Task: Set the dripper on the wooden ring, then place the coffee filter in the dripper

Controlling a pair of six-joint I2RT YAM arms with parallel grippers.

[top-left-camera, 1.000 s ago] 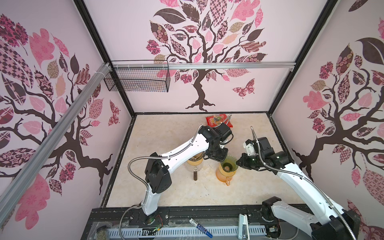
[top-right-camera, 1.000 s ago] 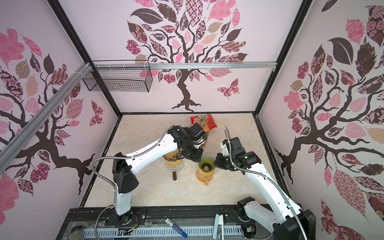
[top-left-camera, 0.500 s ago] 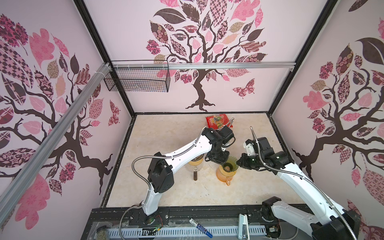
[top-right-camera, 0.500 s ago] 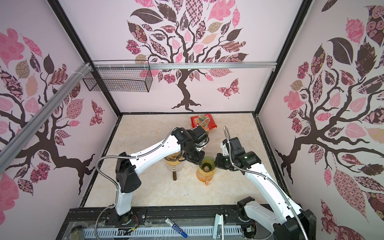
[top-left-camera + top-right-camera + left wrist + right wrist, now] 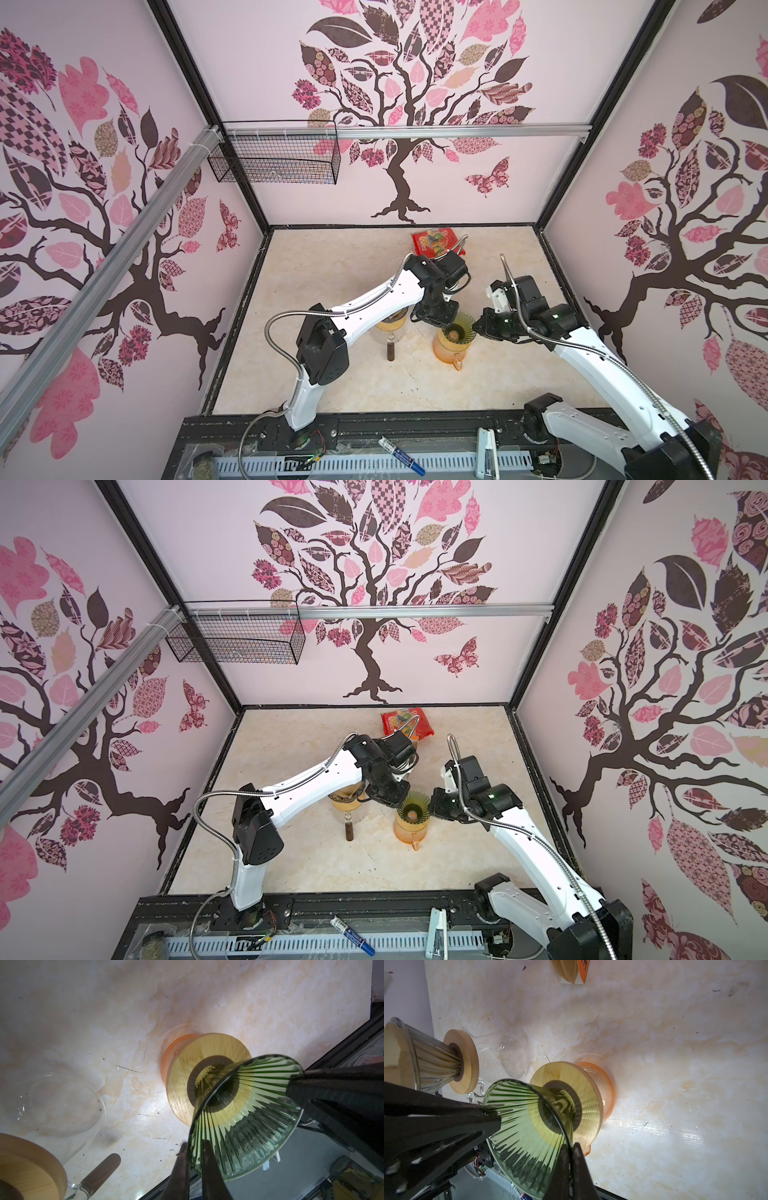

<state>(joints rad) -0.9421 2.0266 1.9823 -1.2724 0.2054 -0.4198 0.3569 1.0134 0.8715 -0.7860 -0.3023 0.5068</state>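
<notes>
A green ribbed glass dripper [image 5: 457,332] [image 5: 412,810] sits on a wooden collar on an orange carafe [image 5: 449,353]. Its cone is bare glass in both wrist views. My left gripper [image 5: 193,1144] [image 5: 440,322] is shut on its rim, one finger inside and one outside. My right gripper [image 5: 570,1146] [image 5: 478,326] is shut on the opposite side of the rim. A pack of folded paper coffee filters [image 5: 570,971] with an orange tag lies on the table beyond.
A clear dripper [image 5: 429,1059] [image 5: 390,322] lined with brown paper stands on a clear carafe just left of the green one, under my left arm. A red packet [image 5: 436,243] lies at the back. A wire basket [image 5: 274,162] hangs on the back wall.
My left gripper has moved only a little, staying at the green dripper's rim. The right gripper has kept its hold.
</notes>
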